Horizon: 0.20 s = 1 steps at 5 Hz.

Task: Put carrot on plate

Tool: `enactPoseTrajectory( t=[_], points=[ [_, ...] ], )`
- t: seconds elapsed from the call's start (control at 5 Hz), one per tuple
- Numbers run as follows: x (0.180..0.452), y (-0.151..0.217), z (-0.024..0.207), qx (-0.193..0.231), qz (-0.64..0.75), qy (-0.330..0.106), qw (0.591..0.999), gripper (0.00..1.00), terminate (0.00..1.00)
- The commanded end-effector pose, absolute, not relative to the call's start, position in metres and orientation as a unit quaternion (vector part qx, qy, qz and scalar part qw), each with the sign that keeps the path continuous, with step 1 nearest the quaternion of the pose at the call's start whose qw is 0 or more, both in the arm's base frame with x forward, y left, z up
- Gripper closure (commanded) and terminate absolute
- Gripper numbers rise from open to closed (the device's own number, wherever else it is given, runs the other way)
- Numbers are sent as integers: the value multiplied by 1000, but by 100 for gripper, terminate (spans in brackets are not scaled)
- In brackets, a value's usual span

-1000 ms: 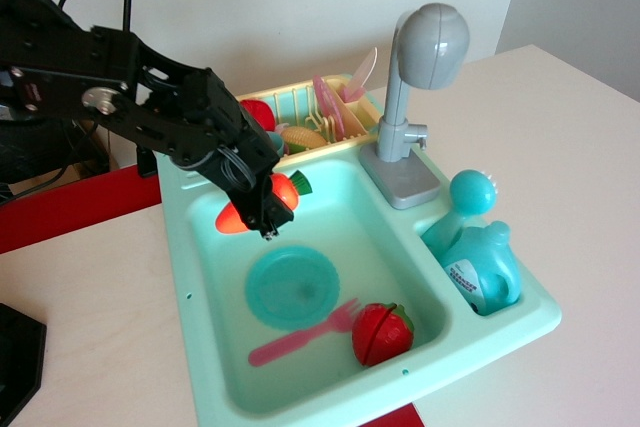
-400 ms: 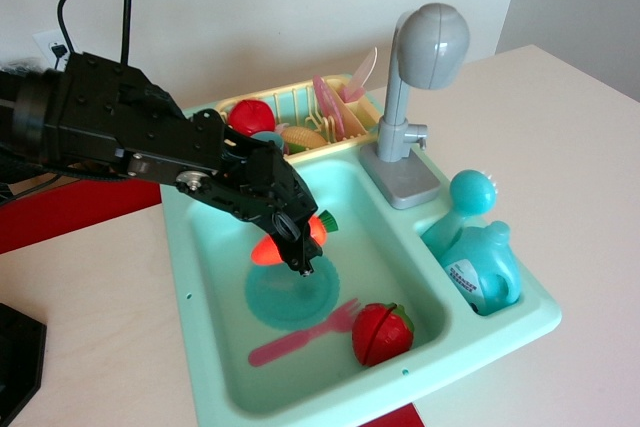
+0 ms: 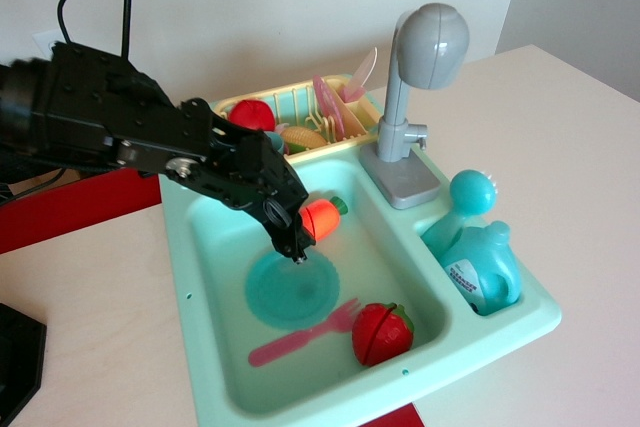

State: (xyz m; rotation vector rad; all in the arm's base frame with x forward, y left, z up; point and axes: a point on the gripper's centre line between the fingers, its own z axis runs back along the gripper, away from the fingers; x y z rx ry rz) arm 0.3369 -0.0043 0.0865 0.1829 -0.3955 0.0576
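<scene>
The orange carrot (image 3: 320, 218) with its green stub pointing right is next to my black gripper (image 3: 297, 244), which is open. The carrot lies on the floor of the sink basin, just beyond the far right edge of the teal plate (image 3: 290, 292). The plate lies flat on the floor of the sink, and its far rim is partly covered by the fingertips. The carrot is not touching the plate.
The mint sink (image 3: 190, 277) also holds a red strawberry-like toy (image 3: 381, 333) and a pink fork (image 3: 300, 339) in front of the plate. A grey faucet (image 3: 418, 87) stands at the back right. A teal bottle (image 3: 478, 259) stands at the right. A yellow dish rack (image 3: 300, 107) with pink plates (image 3: 330, 107) is behind.
The arm carried the carrot from the back left of the basin forward and right, to above the plate. Since 0.4 s ago the carrot has come down and shifted right.
</scene>
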Motion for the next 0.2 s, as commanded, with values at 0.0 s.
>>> enactPoseTrajectory(
  t=[0.0],
  points=[
    [335, 3, 135, 88, 43, -249, 964, 0, 100]
  ],
)
